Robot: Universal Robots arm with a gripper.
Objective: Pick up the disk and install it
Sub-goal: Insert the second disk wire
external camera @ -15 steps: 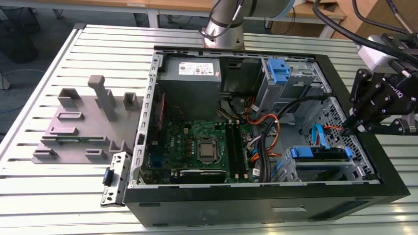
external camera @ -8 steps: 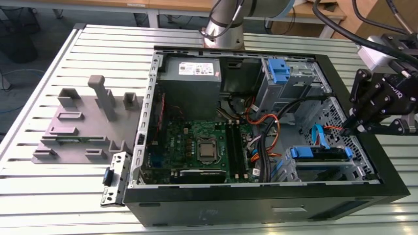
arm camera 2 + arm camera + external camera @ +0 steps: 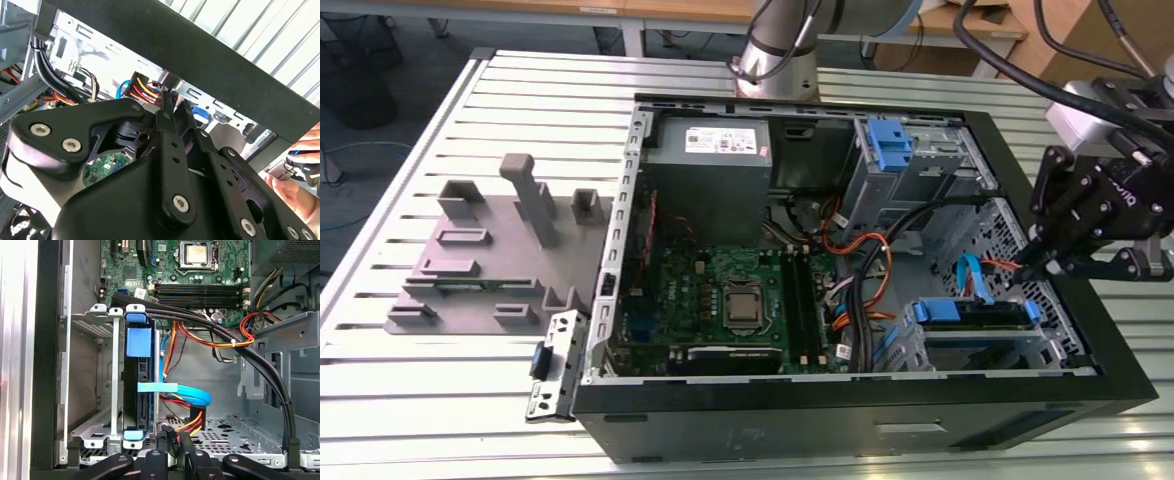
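The disk, blue-railed metal, stands on edge in its steel bay by the case's black wall. The black gripper hangs beside it, fingers slightly apart, holding nothing, among stiff cables.

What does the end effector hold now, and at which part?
It cannot be told: the end effector is at a wired connector, apart from the disk in the bay.

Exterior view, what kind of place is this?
Probably a robotics lab or test bench: an open computer case lies on a slatted metal table, a grey fixture beside it, and the arm's gripper hangs over the case's drive bay.
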